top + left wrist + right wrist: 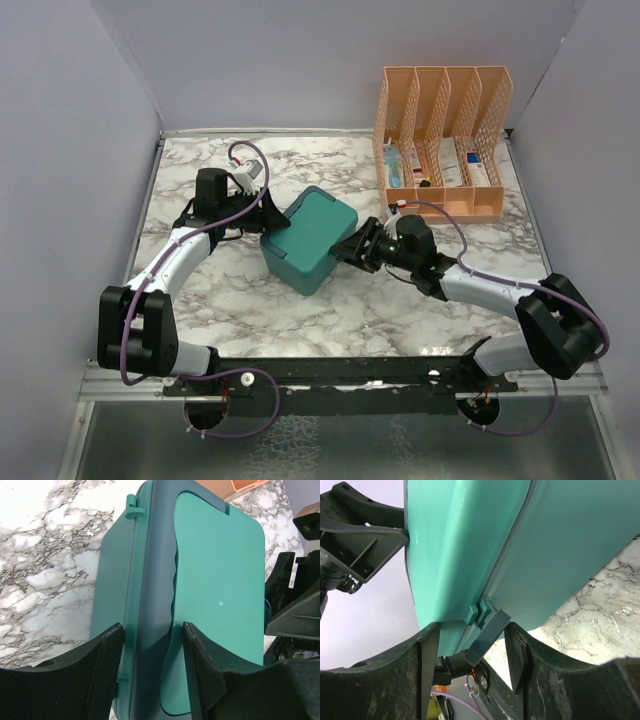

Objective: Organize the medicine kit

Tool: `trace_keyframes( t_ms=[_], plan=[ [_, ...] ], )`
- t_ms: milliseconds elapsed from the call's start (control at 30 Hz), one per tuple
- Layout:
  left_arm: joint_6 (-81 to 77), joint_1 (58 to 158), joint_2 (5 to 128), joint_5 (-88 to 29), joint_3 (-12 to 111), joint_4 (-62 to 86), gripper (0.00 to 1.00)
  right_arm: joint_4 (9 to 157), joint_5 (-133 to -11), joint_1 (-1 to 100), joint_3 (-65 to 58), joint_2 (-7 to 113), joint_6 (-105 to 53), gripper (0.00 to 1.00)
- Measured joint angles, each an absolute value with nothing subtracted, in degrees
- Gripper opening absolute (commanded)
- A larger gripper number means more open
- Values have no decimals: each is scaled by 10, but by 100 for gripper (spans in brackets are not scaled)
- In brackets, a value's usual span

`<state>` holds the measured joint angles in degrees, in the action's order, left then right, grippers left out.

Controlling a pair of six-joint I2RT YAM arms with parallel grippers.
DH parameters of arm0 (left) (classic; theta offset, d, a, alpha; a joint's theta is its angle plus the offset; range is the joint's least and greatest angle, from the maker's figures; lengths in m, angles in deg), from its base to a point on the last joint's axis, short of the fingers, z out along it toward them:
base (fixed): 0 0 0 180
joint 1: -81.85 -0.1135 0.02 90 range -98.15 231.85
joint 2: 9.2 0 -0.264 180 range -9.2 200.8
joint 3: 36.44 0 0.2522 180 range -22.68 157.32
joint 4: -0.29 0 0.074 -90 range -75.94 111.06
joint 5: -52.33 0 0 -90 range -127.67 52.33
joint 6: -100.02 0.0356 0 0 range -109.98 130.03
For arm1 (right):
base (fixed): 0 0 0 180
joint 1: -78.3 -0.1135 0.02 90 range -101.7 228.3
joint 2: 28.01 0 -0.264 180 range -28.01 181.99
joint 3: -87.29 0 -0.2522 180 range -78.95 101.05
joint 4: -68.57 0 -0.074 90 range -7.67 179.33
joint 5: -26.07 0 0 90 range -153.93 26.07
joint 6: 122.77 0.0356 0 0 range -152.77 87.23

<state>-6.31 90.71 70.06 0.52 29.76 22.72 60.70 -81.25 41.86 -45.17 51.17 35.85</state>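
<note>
The rim of the medicine kit (310, 238) is straddled mid-frame by the half-open left end effector (152, 627); its latch (487, 635) is bracketed by the open right end effector (472, 627).

Lab booth (plain walls (70, 120) around a marble-print table (330, 315)).

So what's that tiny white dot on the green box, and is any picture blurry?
Left wrist view: the dot is probably a glint of light on the lid of the medicine kit; the left gripper looks dark and slightly soft up close. Right wrist view: the kit is shiny along its edge. Top external view: sharp, evenly lit.
</note>
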Motion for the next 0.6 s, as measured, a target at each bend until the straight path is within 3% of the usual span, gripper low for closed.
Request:
trace_keyframes(
  t_ms=[267,600],
  plan=[
    [-63,907,701,5,297,227,51,656,-807,411,-424,511,352,61],
    [-63,907,700,4,297,225,51,789,-782,404,-355,511,344,54]
  ],
)
